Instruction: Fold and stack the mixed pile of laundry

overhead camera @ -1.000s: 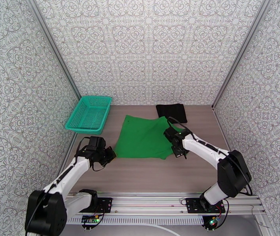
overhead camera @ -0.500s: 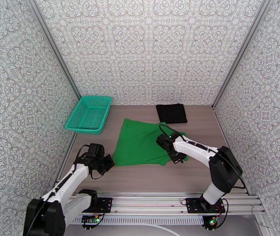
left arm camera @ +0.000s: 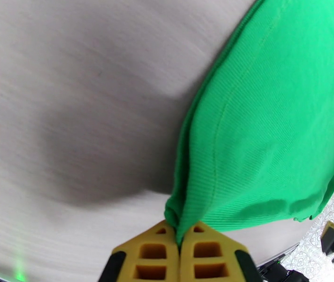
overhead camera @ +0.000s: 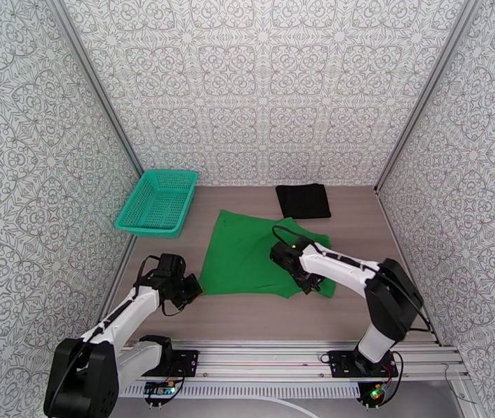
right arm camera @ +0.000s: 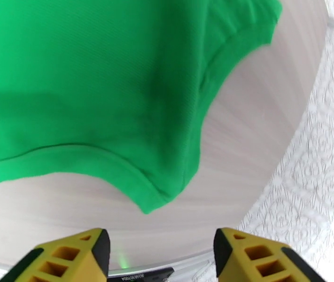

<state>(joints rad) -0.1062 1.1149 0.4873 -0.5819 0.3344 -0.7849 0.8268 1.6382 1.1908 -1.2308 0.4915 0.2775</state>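
Observation:
The bright green T-shirt (overhead camera: 250, 256) lies spread in the middle of the table, its right side folded over. My left gripper (overhead camera: 191, 288) is shut on the shirt's near-left corner; the left wrist view shows the fabric (left arm camera: 270, 128) pinched between the closed yellow fingertips (left arm camera: 180, 232). My right gripper (overhead camera: 307, 281) hovers over the shirt's near-right part. In the right wrist view it (right arm camera: 159, 252) stands open, and a hemmed corner of the shirt (right arm camera: 152, 200) rests on the table just ahead of its fingers. The black garment (overhead camera: 303, 200) lies folded flat at the back.
A teal mesh basket (overhead camera: 158, 202) sits at the back left, beside the left wall. Patterned walls close in the table on three sides. Bare wood (overhead camera: 261, 318) runs between the shirt and the rail at the near edge.
The right gripper carried the shirt's right edge leftward and nearer, then opened and let it go. The left gripper, still shut on its corner, shifted slightly nearer.

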